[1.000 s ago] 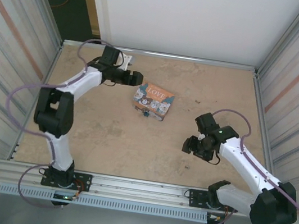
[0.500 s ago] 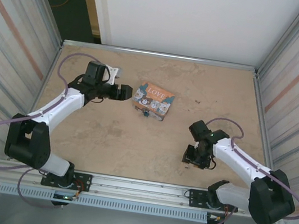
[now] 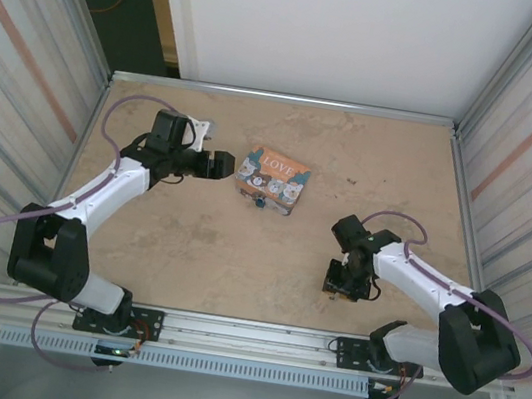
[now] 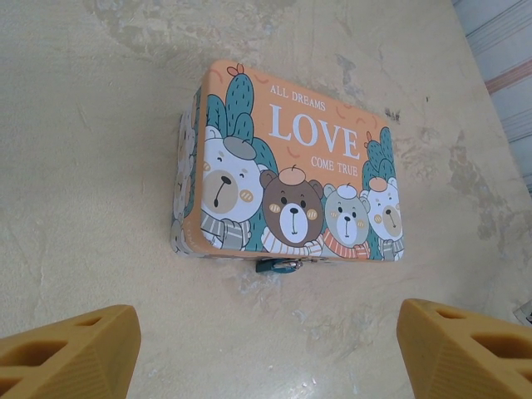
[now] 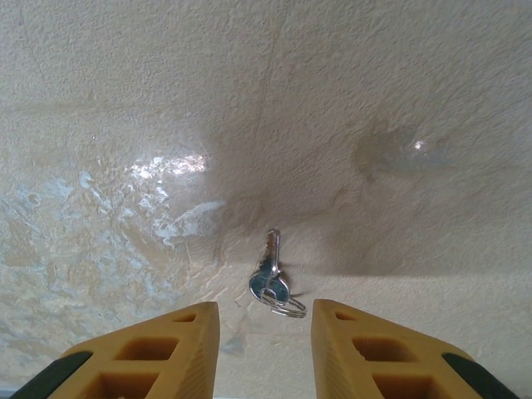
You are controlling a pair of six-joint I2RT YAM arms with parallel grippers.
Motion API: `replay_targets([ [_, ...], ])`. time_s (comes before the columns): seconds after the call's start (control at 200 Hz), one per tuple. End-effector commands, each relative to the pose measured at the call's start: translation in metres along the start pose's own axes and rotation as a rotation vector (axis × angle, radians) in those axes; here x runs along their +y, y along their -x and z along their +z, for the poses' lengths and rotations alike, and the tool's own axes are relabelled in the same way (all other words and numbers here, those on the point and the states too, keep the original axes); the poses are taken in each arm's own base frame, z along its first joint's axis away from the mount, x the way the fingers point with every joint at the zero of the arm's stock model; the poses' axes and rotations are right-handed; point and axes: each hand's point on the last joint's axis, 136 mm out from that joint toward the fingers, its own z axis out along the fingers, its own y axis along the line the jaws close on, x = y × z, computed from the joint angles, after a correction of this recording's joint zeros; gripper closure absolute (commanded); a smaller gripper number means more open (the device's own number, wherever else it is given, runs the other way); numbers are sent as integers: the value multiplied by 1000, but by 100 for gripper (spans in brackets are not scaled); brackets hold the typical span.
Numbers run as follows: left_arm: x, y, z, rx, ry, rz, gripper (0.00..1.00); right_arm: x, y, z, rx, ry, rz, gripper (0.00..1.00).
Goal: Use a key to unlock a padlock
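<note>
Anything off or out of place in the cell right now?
Nothing stands out. The key lies flat on the table, just ahead of the closing right gripper. The box sits closed, slightly skewed to the table edges, with the padlock at its front. The table is blotchy, no spill.

Orange bear-print box (image 4: 291, 158), teal padlock (image 4: 278, 266), silver key (image 5: 270, 278), mottled beige table (image 5: 332, 100)

Bare table (image 5: 391, 108) lies all round the key (image 5: 270, 281), open on every side. The padlock (image 4: 279, 265) sits tight against the box (image 4: 291, 166) front, with open table before it.
</note>
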Motion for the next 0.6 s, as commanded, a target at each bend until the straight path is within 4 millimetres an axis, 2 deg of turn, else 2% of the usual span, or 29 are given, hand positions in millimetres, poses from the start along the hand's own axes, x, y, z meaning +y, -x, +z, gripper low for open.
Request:
replay_targets([
  [0.0, -1, -4, -1, 6, 5, -4, 19, -8, -12, 4, 54, -41, 35, 69],
  [0.17, 0, -4, -2, 4, 7, -1, 19, -10, -15, 4, 82, -66, 42, 70],
  [0.596, 3, -4, -3, 4, 10, -3, 18, -3, -11, 7, 101, -64, 24, 75],
])
